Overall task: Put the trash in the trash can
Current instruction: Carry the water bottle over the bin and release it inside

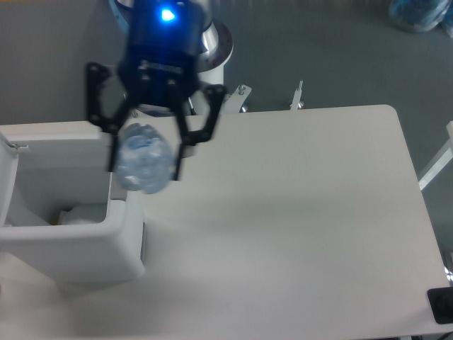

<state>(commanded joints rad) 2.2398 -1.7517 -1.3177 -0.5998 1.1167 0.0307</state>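
My gripper [145,166] hangs high above the table, close to the camera, shut on a clear bluish plastic bottle [143,161] seen end-on. The bottle is over the right rim of the white trash can [85,248], which stands at the table's left edge. Inside the can lies something white and crumpled [78,214], possibly the plastic bag; I cannot tell for sure. A blue light glows on the gripper's body above the fingers.
The white table [304,227] stretches right of the can. The arm's round base [212,42] stands behind the table's far edge. A dark object [440,304] sits at the front right corner, and a blue bag [417,14] lies on the floor at the top right.
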